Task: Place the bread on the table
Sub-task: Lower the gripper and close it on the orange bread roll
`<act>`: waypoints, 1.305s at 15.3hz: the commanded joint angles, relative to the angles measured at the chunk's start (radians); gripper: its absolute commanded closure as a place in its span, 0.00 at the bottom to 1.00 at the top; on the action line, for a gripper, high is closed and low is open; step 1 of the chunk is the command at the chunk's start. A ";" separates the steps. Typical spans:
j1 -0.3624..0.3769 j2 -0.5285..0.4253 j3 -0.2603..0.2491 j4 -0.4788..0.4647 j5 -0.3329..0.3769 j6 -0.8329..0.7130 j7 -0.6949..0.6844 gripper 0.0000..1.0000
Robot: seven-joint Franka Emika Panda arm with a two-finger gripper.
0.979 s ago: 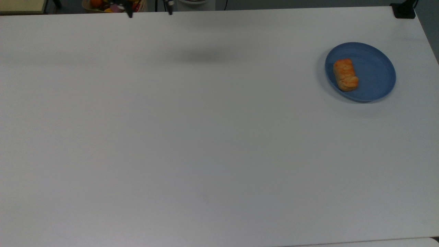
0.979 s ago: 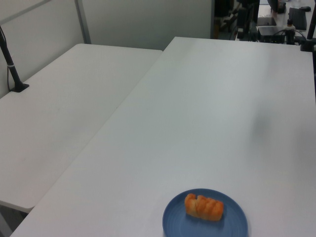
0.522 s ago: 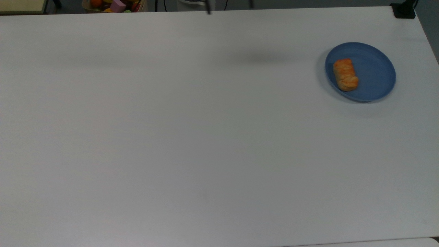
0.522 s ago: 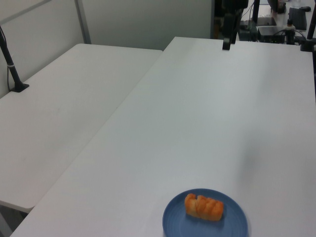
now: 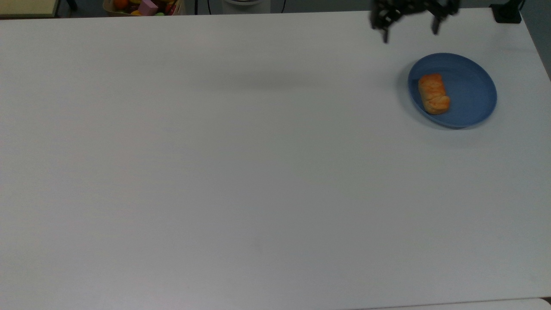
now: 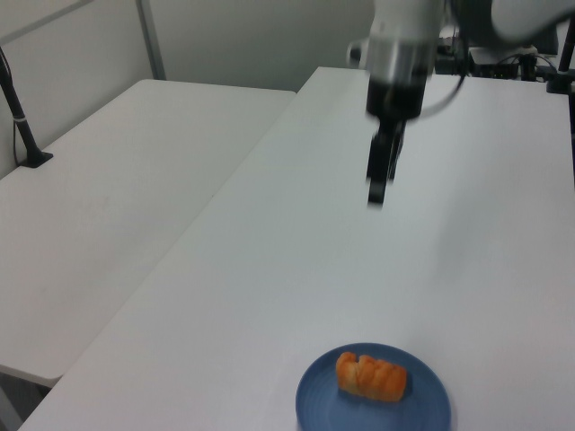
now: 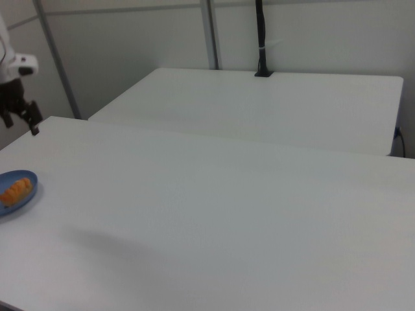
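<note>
The bread [image 5: 434, 93], a small golden-orange roll, lies on the left half of a round blue plate [image 5: 471, 90] at the top view's right, on the white table [image 5: 258, 172]. My gripper [image 5: 410, 32] hangs open and empty over the table just beyond the plate's far edge, its two dark fingers wide apart. In the left view the gripper [image 6: 377, 191] points down above the table, well behind the bread [image 6: 371, 376] and plate [image 6: 424, 409]. In the right view the gripper [image 7: 21, 123] is at the far left, higher in the picture than the bread [image 7: 15, 190] on the plate [image 7: 32, 186].
A second white table [image 6: 108, 197] adjoins this one. A basket of coloured toys [image 5: 146, 6] sits past the far edge at the top view's upper left. A black clamp [image 5: 507, 13] grips the far right corner. A black pole [image 7: 260, 39] stands on the other table.
The gripper has swept along the table's far edge from the top view's left to its right and come down near the plate. Bread and plate have not moved.
</note>
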 commanded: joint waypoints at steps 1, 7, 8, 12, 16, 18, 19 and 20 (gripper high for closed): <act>0.100 0.201 -0.019 0.067 -0.005 0.117 0.077 0.00; 0.186 0.359 -0.015 0.096 -0.004 0.186 0.151 0.00; 0.199 0.378 -0.015 0.096 -0.004 0.197 0.160 0.00; 0.218 0.410 -0.015 0.097 -0.004 0.236 0.184 0.11; 0.223 0.419 -0.015 0.097 -0.004 0.238 0.186 0.64; 0.224 0.416 -0.016 0.099 -0.004 0.238 0.198 0.86; 0.223 0.409 -0.016 0.099 -0.004 0.235 0.198 0.91; 0.223 0.396 -0.016 0.099 -0.005 0.229 0.197 0.92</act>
